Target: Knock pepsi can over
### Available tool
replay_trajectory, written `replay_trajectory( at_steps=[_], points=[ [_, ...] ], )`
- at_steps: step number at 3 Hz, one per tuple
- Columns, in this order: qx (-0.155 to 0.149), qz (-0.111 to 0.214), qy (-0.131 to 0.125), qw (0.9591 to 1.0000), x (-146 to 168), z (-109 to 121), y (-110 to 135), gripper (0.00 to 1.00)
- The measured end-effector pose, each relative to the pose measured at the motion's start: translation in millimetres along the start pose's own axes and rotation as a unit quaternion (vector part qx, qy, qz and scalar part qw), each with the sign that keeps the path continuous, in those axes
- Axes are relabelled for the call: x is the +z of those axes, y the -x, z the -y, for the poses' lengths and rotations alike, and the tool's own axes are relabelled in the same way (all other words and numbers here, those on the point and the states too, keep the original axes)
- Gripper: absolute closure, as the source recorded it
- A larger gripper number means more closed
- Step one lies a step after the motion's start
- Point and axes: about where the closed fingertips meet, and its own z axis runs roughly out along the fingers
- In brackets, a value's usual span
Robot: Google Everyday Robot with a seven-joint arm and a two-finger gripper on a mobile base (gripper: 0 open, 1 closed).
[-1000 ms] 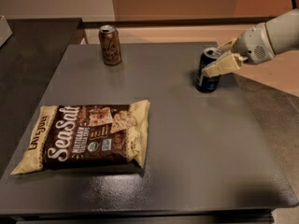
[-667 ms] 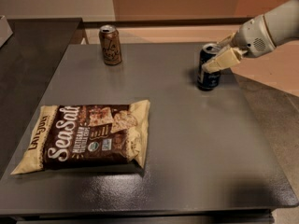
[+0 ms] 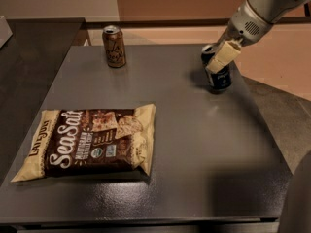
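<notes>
The pepsi can (image 3: 219, 78) is dark navy with a silver top. It stands at the far right of the grey table (image 3: 194, 144) and is tilted, its top leaning left and away. My gripper (image 3: 217, 63) reaches down from the upper right on a white arm (image 3: 257, 13). Its cream tip lies across the upper part of the can and touches it, hiding part of the can's side.
A brown-and-tan can (image 3: 114, 46) stands upright at the far left-centre of the table. A brown and cream snack bag (image 3: 90, 144) lies flat at the front left. A dark counter (image 3: 29, 57) adjoins on the left. The table's right edge is close behind the pepsi can.
My gripper has closed on the pepsi can and turned, and the arm has risen. The can has gone from upright to tilted.
</notes>
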Motion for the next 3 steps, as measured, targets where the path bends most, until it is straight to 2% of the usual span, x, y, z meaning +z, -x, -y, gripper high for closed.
replay_trajectory(
  at_steps=[1,2,3],
  points=[
    [-0.011,-0.084,-0.001,0.9964,4.9,-0.6,-3.9,1.00],
    [-0.028,-0.153,-0.019,0.9877,3.4,-2.4,-4.1,1.00],
    [-0.047,-0.197,-0.026,0.9790,3.3,-9.0,-1.3,0.82]
  ],
)
